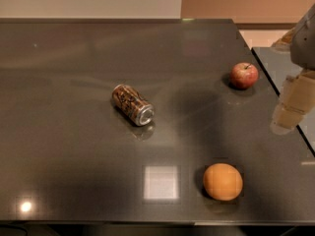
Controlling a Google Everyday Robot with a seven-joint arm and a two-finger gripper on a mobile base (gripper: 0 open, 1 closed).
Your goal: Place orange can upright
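Observation:
The orange can point(132, 104) lies on its side near the middle of the dark table point(74, 146), its silver end pointing to the front right. It is brownish-orange with dark print. My gripper point(290, 113) hangs at the right edge of the view, above the table's right side, well to the right of the can and apart from it. It holds nothing that I can see.
A red apple point(244, 75) sits at the back right of the table. A round orange fruit point(223, 181) sits at the front right. The table's right edge runs close under the gripper, with another dark surface point(275, 63) beyond it.

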